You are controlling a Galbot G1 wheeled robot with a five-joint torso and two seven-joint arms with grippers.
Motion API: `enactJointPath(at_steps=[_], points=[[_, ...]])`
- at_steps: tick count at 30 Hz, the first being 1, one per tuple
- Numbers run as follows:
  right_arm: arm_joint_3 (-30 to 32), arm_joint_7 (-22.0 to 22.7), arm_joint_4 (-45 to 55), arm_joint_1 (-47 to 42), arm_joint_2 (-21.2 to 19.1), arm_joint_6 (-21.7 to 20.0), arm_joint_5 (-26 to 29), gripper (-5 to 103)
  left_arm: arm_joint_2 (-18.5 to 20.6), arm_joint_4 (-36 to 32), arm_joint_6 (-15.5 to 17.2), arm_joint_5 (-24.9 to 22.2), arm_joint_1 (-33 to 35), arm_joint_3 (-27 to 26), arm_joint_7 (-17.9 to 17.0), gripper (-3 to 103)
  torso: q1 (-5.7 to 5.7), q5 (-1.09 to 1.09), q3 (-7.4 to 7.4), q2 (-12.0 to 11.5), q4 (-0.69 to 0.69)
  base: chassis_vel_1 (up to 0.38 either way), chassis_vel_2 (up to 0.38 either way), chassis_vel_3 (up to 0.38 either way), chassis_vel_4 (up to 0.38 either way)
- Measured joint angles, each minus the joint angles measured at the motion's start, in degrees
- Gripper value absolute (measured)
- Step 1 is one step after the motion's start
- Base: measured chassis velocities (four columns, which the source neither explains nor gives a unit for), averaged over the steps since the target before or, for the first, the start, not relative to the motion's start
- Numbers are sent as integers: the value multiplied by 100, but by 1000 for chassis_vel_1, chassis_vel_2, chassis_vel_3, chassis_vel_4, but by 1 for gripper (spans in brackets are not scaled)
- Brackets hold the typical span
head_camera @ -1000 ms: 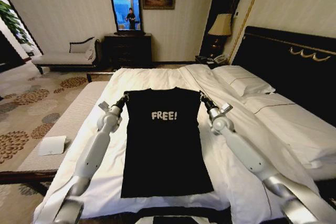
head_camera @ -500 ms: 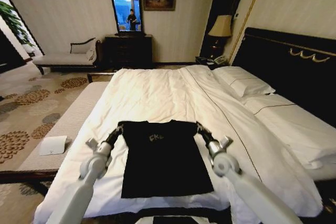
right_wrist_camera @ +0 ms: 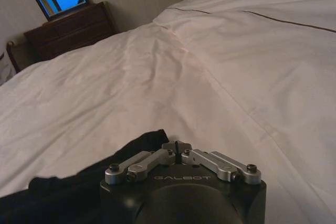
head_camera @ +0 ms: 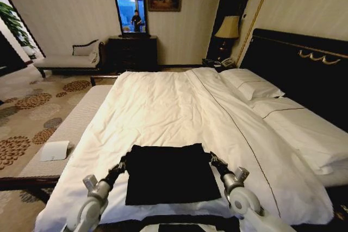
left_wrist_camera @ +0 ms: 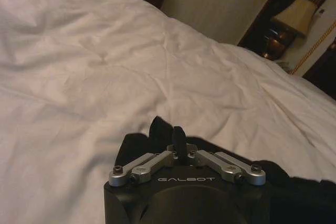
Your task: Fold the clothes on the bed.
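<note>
1. Top half of soft black short-sleeved T-shirt (head_camera: 169, 173) pulled back toward hem since a second ago; "FREE!" lettering now folded under, shirt a squat rectangle.
2. Left gripper (head_camera: 123, 164) at shirt's 10 o'clock corner, fingers pinched shut on fabric.
3. Right gripper (head_camera: 212, 160) at 2 o'clock corner, fingers likewise closed on cloth.
4. Shirt at 6 o'clock edge of large white-sheeted bed (head_camera: 163, 107).
5. Lengthwise half-fold looks nearly done; release pending.

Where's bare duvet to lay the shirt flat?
Bare duvet runs from the shirt to the pillows. The right strip is free too. Crowded only at the near edge: left gripper and right gripper are both shut on the shirt's corners.
</note>
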Motion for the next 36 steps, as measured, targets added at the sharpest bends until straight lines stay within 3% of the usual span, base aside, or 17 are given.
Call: enactJointPath(at_steps=[5, 10, 12, 23, 36], points=[[-22, 2, -47, 139, 50, 58, -8, 0, -199, -187, -46, -355, -314, 97, -69, 0, 0, 1, 0, 0, 0, 0, 0, 0, 0], [-44, 78, -141, 341, 106, 190, 4, 0, -694, -373, -343, -1370, -696, 239, 90, 0, 1, 1, 1, -1, 0, 0, 0, 0, 0], [-48, 81, -151, 346, 108, 192, 4, 0, -742, -355, -356, -1379, -698, 260, 122, 0, 1, 1, 1, -1, 0, 0, 0, 0, 0], [-117, 93, -229, 439, 116, 198, -31, 0, -771, -10, -432, -1074, -610, 268, 256, 0, 1, 0, 1, -1, 0, 0, 0, 0, 0], [-231, 74, -334, 392, 140, 252, -220, 0, -668, 118, -157, 216, -320, 216, -60, 0, 1, 0, 0, 0, 0, 0, 0, 0, 0]])
